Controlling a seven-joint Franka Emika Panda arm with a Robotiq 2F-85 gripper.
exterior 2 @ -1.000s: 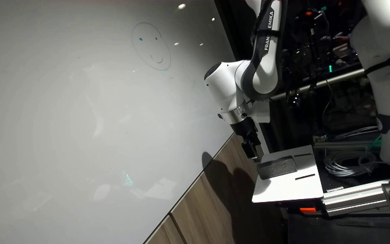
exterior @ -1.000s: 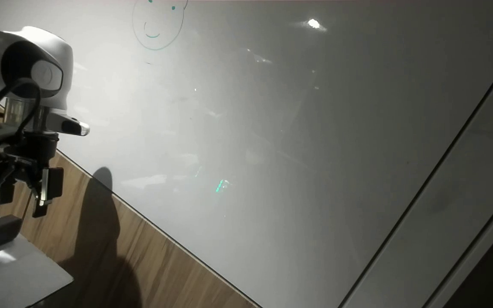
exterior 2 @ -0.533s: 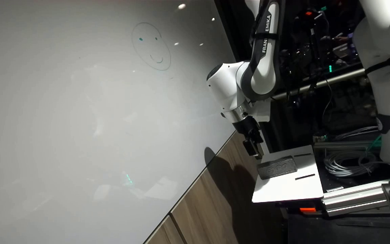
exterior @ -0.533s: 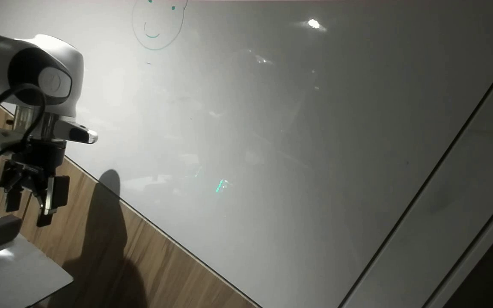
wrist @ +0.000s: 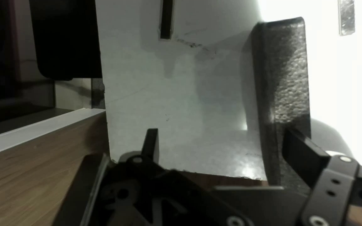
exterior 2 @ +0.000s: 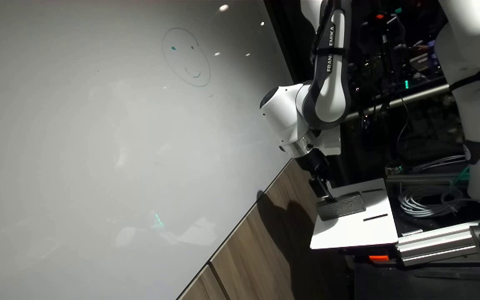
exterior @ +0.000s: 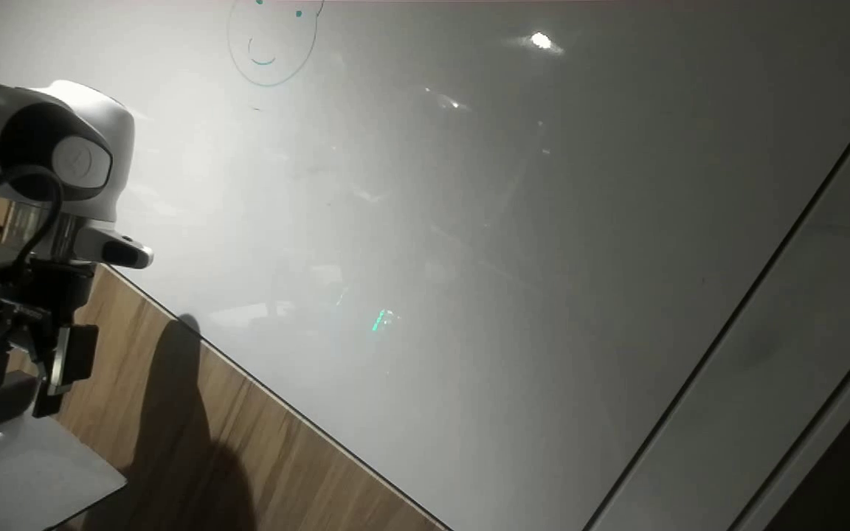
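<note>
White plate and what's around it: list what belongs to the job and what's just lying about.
Seems part of the job:
open gripper
dark block, nearest it
white plate under the block

Seems just lying about:
coiled cable
orange piece

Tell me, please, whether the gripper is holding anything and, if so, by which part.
Nothing is held: the gripper stands open. The dark eraser lies on the white plate, overlapped by one fingertip in the wrist view; whether they touch is unclear.

The arm (exterior 2: 334, 91) bends; its pincer (wrist: 222, 138) (jaws apart) points down.
</note>
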